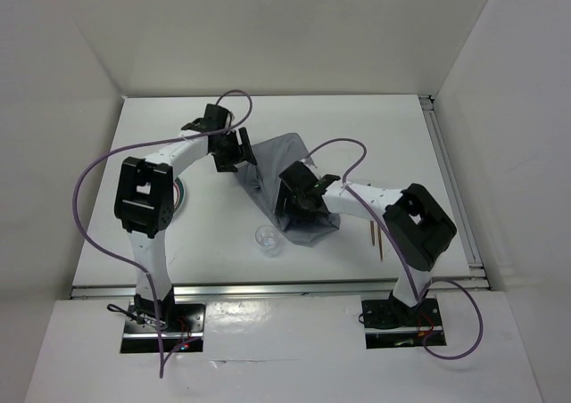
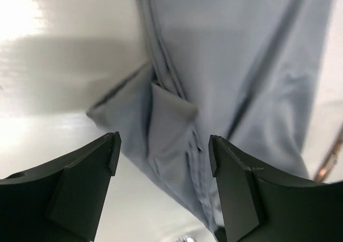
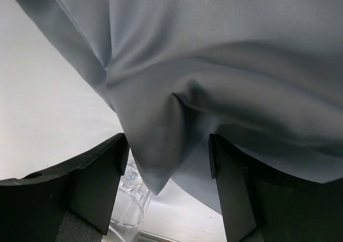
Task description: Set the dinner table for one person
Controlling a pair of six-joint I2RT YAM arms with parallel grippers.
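your left gripper (image 2: 163, 151) has its jaws set wide apart, nothing between them; both dark fingers (image 2: 88, 178) hang above the grey cloth mat (image 2: 241, 65) without touching it. just past the fingertips a folded corner of that mat lies doubled over itself, and long creases run away from the gripper across the cloth. your right gripper (image 3: 169, 151) also has its jaws spread, and a hanging fold of the mat drops into the gap between the fingers; you cannot tell from here whether the cloth presses on either inner face. the dinner table (image 1: 357, 127) lies under both grippers, its white top showing to the left of each one's fingers. from above, the mat sits crumpled in a slanted strip that runs from one gripper to the other, with the bunched end at the right gripper. a clear glass (image 1: 268, 239) stands upright on the table just beside the right gripper, on its near left side, and close to the mat's edge. two thin pieces of copper-coloured cutlery (image 1: 376, 242) lie side by side on the far side of the right forearm, apart from the cloth.
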